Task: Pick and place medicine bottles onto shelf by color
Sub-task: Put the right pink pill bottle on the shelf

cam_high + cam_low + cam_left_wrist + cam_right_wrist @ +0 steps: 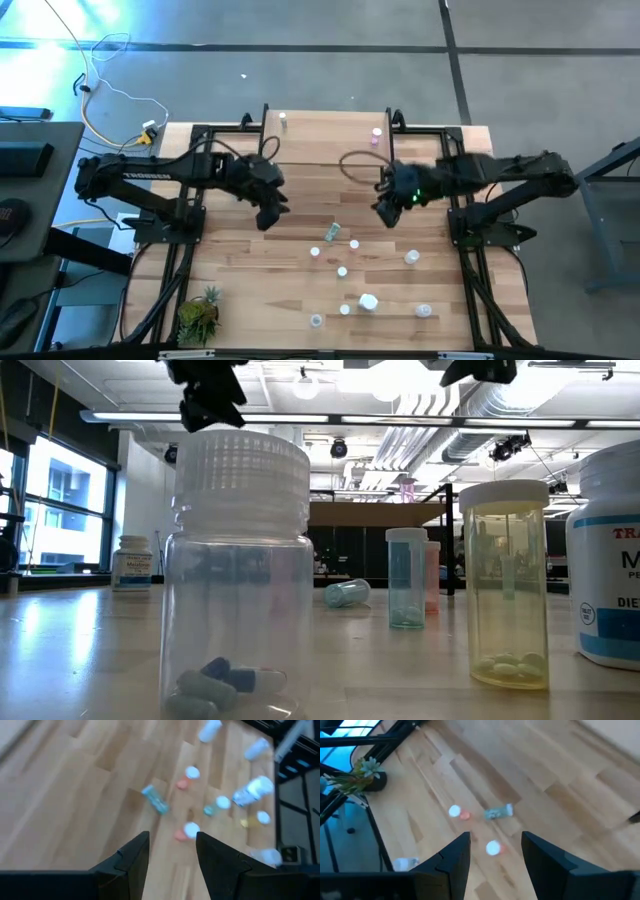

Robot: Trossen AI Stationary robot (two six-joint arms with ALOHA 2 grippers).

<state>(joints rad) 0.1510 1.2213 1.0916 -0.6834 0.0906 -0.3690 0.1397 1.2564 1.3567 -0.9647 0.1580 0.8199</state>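
Judging progress, we called the task barely begun. Most medicine bottles (pixel 345 275) lay scattered over the table's (pixel 240 290) near half, toward its near-right part; one teal vial (pixel 331 232) lay on its side near the centre. A potted plant (pixel 199 312) stood at the near-left corner. Mid-table, both arms hung above the wood: the left gripper (pixel 169 851) was spread and empty, the right gripper (pixel 493 849) likewise parted, holding nothing. At the far edge, the shelf (pixel 325 135) carried only two bottles, a white-capped one (pixel 283 122) left and a pink one (pixel 376 134) right. We saw bare wood between grippers and shelf, leaving open room; the black frame rails hemmed both sides.
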